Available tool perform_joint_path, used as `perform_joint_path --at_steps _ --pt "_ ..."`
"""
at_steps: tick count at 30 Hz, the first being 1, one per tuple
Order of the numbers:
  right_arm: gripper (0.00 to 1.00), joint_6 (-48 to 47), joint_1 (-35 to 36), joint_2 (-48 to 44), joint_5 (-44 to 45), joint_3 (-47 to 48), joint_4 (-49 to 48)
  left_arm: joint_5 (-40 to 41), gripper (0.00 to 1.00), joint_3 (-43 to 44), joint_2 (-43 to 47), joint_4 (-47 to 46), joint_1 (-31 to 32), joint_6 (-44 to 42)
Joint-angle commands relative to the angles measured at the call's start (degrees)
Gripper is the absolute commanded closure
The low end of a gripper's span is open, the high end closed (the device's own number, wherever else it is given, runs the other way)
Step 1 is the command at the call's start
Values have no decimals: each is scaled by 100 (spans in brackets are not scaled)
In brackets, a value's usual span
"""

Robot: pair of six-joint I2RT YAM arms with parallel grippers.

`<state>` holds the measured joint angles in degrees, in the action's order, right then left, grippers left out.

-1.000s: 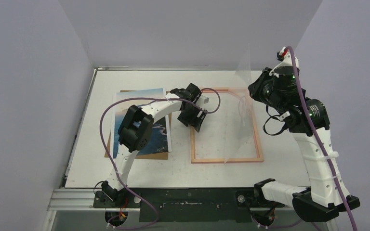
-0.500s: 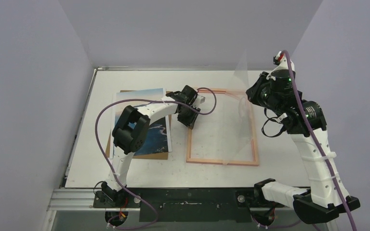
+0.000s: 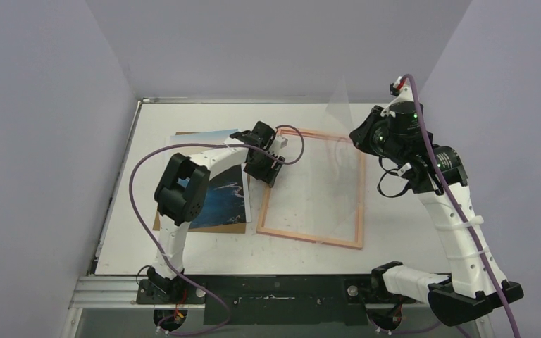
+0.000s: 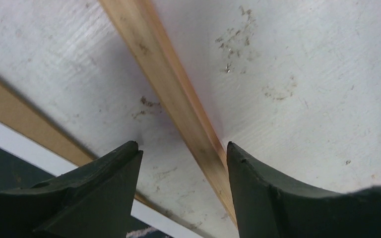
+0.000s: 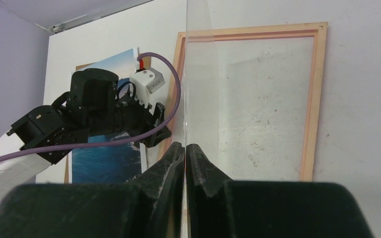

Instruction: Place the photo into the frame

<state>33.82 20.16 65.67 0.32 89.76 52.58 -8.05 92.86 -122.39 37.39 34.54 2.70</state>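
The pink frame (image 3: 308,237) lies flat and skewed on the table, its left rail close to the photo (image 3: 218,193). The photo rests on a brown backing board (image 3: 218,227). My left gripper (image 3: 268,174) is open, tips down at the frame's left rail. In the left wrist view the rail (image 4: 168,74) runs between the fingers, against the right finger (image 4: 278,193), with the gripper (image 4: 183,148) not closed on it. My right gripper (image 3: 361,135) is shut on a clear pane (image 3: 338,155), held upright above the frame. The right wrist view shows the gripper (image 5: 185,146), the pane (image 5: 187,74) and the frame (image 5: 313,99).
Purple walls enclose the table on the left, back and right. A metal rail (image 3: 113,190) edges the table's left side. The left arm's purple cable (image 3: 141,176) loops over the photo. The photo's white border (image 4: 10,144) and the board (image 4: 20,119) show in the left wrist view.
The frame has slid left and turned, its near end now closer to the photo. My left gripper moved left with it. My right gripper and the pane shifted slightly left.
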Motion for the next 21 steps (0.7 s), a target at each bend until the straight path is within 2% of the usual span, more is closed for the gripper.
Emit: perform_joint_path --at_steps 1,6,7,9,13,15,18,21 --pt "95 124 -44 148 -313 112 -519 -88 33 -35 825 252 -65 -47" --pt "95 236 -23 424 -568 424 -695 -761 21 528 1674 982 -369 137" --pt "95 291 -18 469 -658 448 -799 -854 11 611 1876 1072 -476 172" --pt "95 404 46 583 -804 469 -1093 -1017 3 714 2298 1248 -736 220" --pt "95 537 632 901 -638 659 -1527 -1476 4 641 3123 1603 -1479 469" --pt "95 506 980 1210 -477 972 -1524 -1513 4 472 3524 1751 -1805 294" --pt "95 523 1383 1631 -435 1368 -1658 -802 4 249 4101 1946 -2041 -202" --pt "95 633 1695 1891 -489 1584 -1919 390 4 -116 4783 1757 -2135 -667"
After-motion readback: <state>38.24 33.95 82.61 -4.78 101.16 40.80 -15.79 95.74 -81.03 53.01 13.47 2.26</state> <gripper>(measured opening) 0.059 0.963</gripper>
